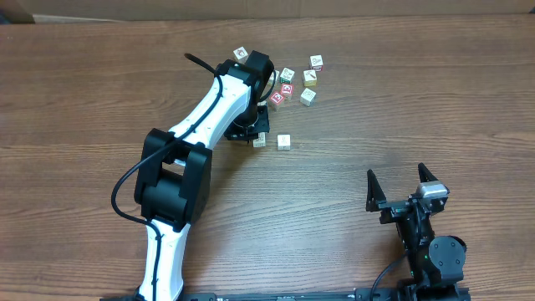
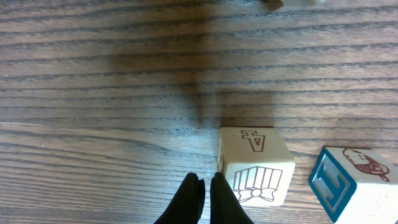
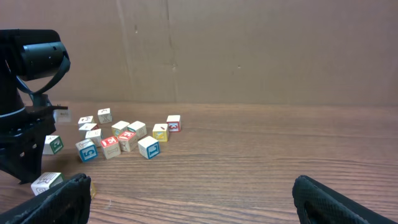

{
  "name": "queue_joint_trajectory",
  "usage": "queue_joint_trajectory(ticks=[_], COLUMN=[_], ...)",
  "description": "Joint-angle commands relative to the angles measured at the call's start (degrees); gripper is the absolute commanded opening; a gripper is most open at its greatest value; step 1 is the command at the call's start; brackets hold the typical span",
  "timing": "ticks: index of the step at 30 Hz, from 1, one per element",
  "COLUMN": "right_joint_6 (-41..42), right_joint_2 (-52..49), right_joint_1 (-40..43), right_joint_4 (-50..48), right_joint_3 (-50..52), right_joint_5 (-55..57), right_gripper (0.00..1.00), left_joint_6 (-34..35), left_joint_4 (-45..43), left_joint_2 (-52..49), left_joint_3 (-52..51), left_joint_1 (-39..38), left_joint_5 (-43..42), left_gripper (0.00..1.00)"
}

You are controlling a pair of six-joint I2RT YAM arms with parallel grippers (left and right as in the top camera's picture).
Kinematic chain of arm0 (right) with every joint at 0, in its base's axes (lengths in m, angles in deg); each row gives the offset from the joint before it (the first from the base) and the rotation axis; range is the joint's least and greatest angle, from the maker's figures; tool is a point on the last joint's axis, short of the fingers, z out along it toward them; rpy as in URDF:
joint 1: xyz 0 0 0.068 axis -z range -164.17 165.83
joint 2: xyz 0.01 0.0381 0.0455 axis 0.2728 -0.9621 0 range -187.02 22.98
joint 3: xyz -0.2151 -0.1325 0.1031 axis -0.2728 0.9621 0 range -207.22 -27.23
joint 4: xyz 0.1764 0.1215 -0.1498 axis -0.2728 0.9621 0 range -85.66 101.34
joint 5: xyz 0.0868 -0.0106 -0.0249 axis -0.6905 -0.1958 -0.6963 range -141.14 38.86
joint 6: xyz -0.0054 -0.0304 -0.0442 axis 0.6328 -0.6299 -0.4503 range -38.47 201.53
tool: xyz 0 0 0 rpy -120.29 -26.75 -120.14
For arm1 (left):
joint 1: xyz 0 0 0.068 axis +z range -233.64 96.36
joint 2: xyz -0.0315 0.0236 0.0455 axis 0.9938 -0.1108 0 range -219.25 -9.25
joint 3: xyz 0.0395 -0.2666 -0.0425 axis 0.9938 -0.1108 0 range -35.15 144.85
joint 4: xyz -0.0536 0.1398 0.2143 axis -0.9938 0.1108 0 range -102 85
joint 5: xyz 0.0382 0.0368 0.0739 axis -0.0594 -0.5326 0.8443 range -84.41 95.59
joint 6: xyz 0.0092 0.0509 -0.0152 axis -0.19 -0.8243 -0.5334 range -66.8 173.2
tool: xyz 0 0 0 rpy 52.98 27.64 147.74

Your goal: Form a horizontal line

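Currently, left arm lies stretched across the worktop to the near edge of the cube scatter. Left fingers pressed together, holding nothing, tips low over the wood at the left edge of a cream cube; cannot tell whether they touch it. Its far face carries a dark outlined glyph, probably an A seen turned. Its top face has a striped line drawing with a bow-like shape below. To its right, across a gap, sits a blue-lettered cube: raised blue character on the side, not clear enough to read, reddish-brown drawing on another side.

As for the horizontal line, it is only those 2 cubes, level with each other in front of the scatter, not touching. The left one is partly under the wrist in the overhead view.

Loose cubes lie farther from the robot, 9 visible overhead, 2 of them red-faced with white characters too small to read. In the right wrist view, 1 blue-faced cube reads as 5.

Right fingers spread wide, empty, well apart from all cubes, near the robot's edge of the worktop. Cardboard wall behind.
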Motion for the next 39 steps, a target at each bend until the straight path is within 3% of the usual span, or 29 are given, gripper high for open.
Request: queue_joint_trajectory(ticks=[1, 10, 19, 23, 39], right_joint_6=[-0.3, -0.3, -0.3, -0.3, -0.3], right_joint_2=[0.3, 0.3, 0.3, 0.3, 0.3], right_joint_1=[-0.2, -0.2, -0.2, -0.2, -0.2], right_joint_4=[-0.3, -0.3, -0.3, -0.3, -0.3], right_joint_3=[0.6, 0.6, 0.6, 0.6, 0.6], right_joint_5=[0.1, 0.1, 0.1, 0.1, 0.0], right_gripper=[1.00, 1.00, 1.00, 1.00, 1.00], left_joint_6=[-1.1, -1.5, -3.2, -2.9, -2.7], left_joint_4=[-0.2, 4.2, 9.1, 6.9, 0.4], left_joint_2=[0.9, 0.9, 0.9, 0.7, -1.1], left_joint_3=[-0.5, 5.4, 21.1, 20.6, 10.4], left_joint_1=[-0.2, 1.0, -1.3, -4.3, -15.2], left_joint_5=[0.7, 10.3, 1.8, -1.7, -0.3], left_gripper=[0.04, 0.04, 0.04, 0.04, 0.04])
